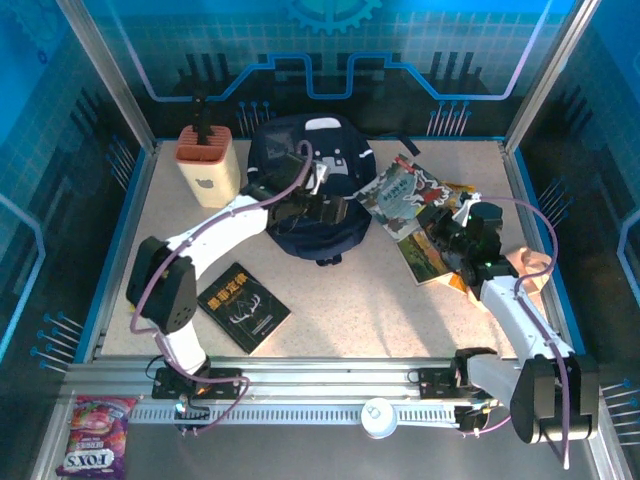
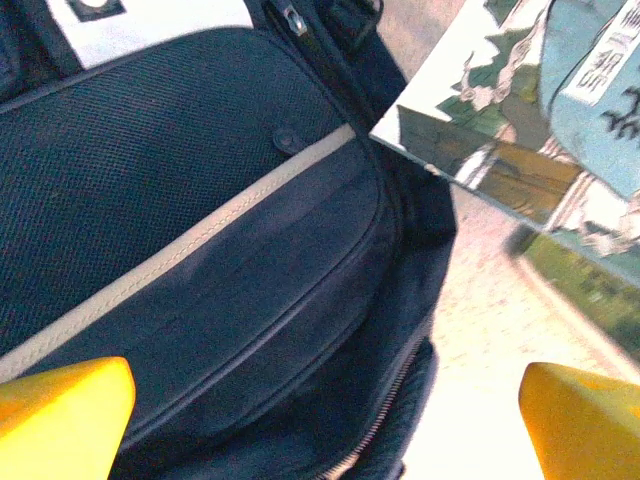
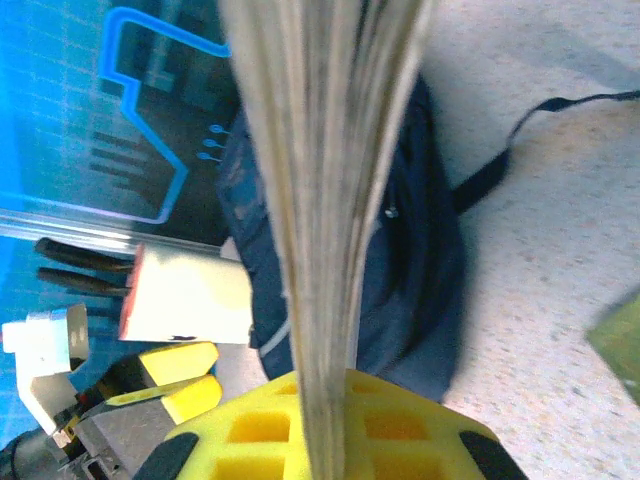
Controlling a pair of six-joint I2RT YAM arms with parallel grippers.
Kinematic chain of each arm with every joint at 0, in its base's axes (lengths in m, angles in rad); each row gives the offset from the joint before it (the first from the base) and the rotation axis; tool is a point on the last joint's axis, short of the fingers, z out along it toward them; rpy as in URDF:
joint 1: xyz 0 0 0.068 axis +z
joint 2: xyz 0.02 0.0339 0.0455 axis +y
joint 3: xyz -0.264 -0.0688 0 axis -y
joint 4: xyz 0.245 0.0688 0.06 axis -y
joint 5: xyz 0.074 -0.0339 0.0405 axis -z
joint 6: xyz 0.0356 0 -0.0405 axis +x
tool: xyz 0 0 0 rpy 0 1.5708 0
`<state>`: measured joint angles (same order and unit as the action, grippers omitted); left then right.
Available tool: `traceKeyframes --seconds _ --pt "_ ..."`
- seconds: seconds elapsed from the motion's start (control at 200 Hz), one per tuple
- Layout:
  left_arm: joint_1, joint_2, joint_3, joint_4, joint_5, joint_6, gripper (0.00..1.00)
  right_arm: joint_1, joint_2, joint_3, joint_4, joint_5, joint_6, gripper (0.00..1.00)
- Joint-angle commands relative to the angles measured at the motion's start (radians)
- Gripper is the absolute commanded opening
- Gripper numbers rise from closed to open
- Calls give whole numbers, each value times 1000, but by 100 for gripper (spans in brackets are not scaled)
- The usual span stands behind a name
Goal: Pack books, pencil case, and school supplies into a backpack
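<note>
Gripping teal-grey book (image 1: 400, 190) in my right end effector (image 3: 320, 410); left end effector (image 2: 330, 420) gaping empty over backpack (image 1: 290, 140); black book (image 1: 243, 307) on table (image 1: 350, 300), unpacked; I judge none packed.

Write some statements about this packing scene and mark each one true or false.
1. The black book lies flat on the table, outside the backpack. True.
2. The left claw is shut on a strap. False: its fingers are wide apart over the backpack's fabric.
3. The right claw clamps a book by its edge. True.
4. In the top view, the beige holder stands to the right of the backpack. False: it stands to its left.
</note>
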<state>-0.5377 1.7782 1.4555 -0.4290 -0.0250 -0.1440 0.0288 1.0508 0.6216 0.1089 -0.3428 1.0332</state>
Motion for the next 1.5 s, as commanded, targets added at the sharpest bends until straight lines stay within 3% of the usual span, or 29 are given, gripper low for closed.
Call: traceKeyframes --seconds 0.0,0.36,0.635,1.081,1.216,1.496 --pt "-13 81 95 -137 -106 217 99 -31 -46 52 -110 -13 -67 0" --pt "-17 305 299 -335 -150 483 76 -61 -106 59 -201 -4 -88 0" --pt "-47 379 359 -337 -293 515 75 -62 -118 62 -215 3 -85 0" --pt "-56 461 436 -361 -350 528 71 -63 -136 67 -239 21 -85 0" --pt "-58 470 458 -363 -383 507 61 -63 -142 71 -251 29 -89 0" --pt "-60 421 460 -352 -357 458 27 -67 -179 97 -318 81 -126 0"
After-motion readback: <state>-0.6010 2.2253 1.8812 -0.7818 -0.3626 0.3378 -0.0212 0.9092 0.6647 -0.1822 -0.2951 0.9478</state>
